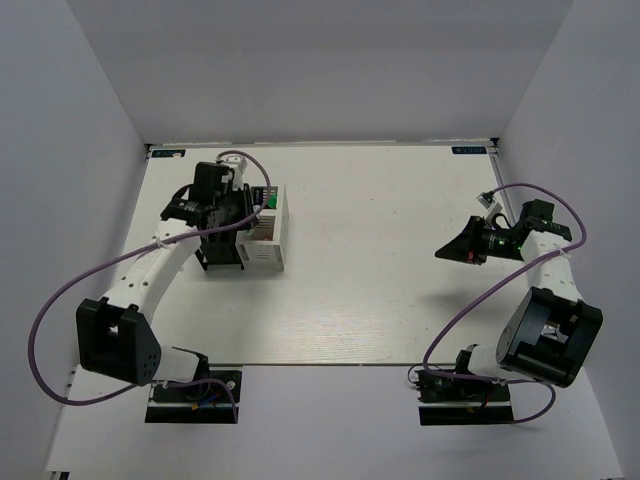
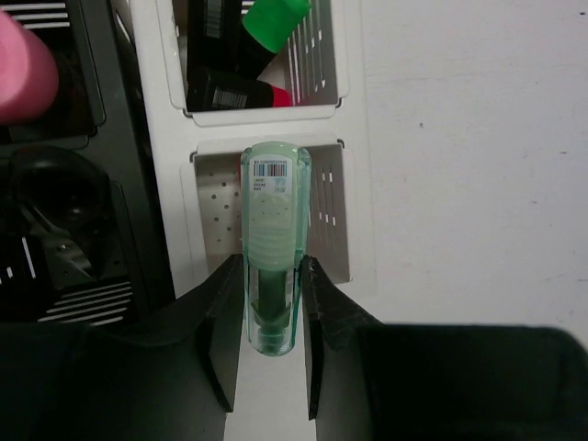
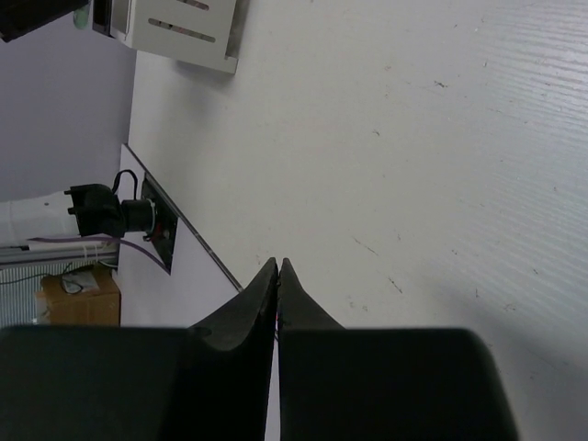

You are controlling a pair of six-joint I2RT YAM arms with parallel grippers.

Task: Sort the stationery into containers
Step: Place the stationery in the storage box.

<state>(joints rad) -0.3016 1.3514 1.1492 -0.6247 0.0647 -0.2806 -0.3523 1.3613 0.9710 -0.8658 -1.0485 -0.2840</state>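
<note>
Left gripper (image 2: 273, 268) clamps a green bottle (image 2: 274, 207) above the white table (image 2: 459, 184) (grey-walled enclosure (image 1: 320, 70)).

L claw (image 2: 273, 276) clamped, R claw (image 3: 277, 268) closed.

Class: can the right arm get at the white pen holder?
Probably not: the left gripper, gripping a green bottle, hangs over the holder, far across the table from the right gripper.
</note>
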